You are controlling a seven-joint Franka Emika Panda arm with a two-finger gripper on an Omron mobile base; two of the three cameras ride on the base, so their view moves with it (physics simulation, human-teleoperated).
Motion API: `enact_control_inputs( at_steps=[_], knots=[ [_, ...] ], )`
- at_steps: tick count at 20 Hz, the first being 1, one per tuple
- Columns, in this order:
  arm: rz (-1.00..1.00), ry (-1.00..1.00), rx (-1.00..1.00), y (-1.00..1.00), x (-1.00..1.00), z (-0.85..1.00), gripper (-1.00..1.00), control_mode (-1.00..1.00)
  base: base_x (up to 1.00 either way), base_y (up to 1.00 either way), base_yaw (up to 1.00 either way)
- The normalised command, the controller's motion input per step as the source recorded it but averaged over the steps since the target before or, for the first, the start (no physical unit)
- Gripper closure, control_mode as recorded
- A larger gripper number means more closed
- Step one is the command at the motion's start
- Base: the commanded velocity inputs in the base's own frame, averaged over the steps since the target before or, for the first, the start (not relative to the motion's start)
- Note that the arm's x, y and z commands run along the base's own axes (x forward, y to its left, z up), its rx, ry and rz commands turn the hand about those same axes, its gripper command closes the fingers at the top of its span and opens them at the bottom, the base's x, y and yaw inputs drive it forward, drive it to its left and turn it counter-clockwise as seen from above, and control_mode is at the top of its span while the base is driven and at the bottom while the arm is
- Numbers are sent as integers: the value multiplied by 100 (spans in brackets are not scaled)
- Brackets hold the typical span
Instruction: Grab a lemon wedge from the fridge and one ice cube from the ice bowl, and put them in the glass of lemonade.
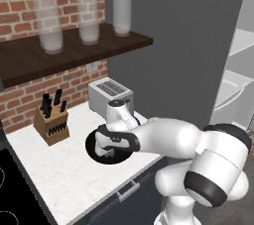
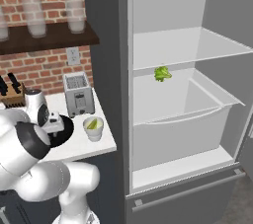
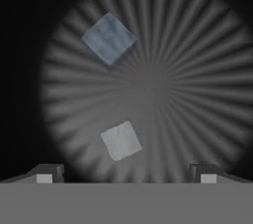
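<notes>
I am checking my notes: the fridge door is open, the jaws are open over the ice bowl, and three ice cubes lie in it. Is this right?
Not quite. The hand view shows two ice cubes in the ice bowl, not three: one bluish, one paler. The rest holds: the fridge stands open and the gripper has its jaws open over the bowl.

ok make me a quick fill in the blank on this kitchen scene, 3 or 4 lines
1. The fridge door stands ____.
2. The hand view shows ____ ice cubes in the ice bowl.
3. The claw hangs over the bowl with its jaws ____.
4. The glass of lemonade stands in front of the ____.

Missing words: open; two; open; toaster
</notes>
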Motion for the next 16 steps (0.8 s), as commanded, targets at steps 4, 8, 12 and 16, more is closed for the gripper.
enact_control_inputs(
  at_steps=[4,8,12,16],
  knots=[
    [0,0,-2,0,22,-11,-100,-100,0,0,0],
    [0,0,-1,3,2,-14,-100,-100,0,0,0],
    [0,-4,0,8,0,-15,-100,-100,0,0,0],
    [0,-7,0,1,0,-6,-100,-100,0,0,0]
  ],
)
